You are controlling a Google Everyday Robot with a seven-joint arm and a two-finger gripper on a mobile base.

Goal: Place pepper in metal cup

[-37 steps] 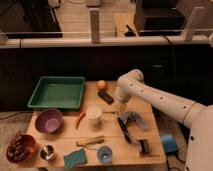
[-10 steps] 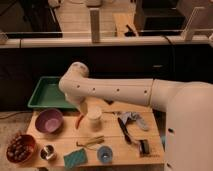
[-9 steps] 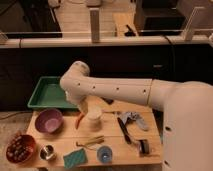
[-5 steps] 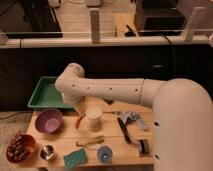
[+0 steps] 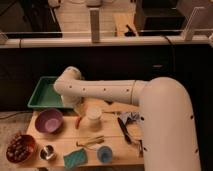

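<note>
The pepper (image 5: 77, 122) is a slim red-orange chili lying on the wooden table between the purple bowl (image 5: 49, 120) and the white cup (image 5: 93, 118). The metal cup (image 5: 47, 152) stands upright and shiny near the table's front left, below the purple bowl. My gripper (image 5: 78, 111) hangs at the end of the white arm, just above and behind the pepper. The gripper covers only the pepper's back end.
A green tray (image 5: 44, 93) sits at the back left. A bowl of dark red fruit (image 5: 19, 148) is at the front left corner. A teal sponge (image 5: 75, 158), a blue cup (image 5: 104, 154), a thin yellowish utensil (image 5: 90, 142) and dark-handled tools (image 5: 125, 131) lie nearby.
The arm has swung from the table's middle right over to the left. In the last second it has drifted a little further left, with the gripper end lower over the pepper.
</note>
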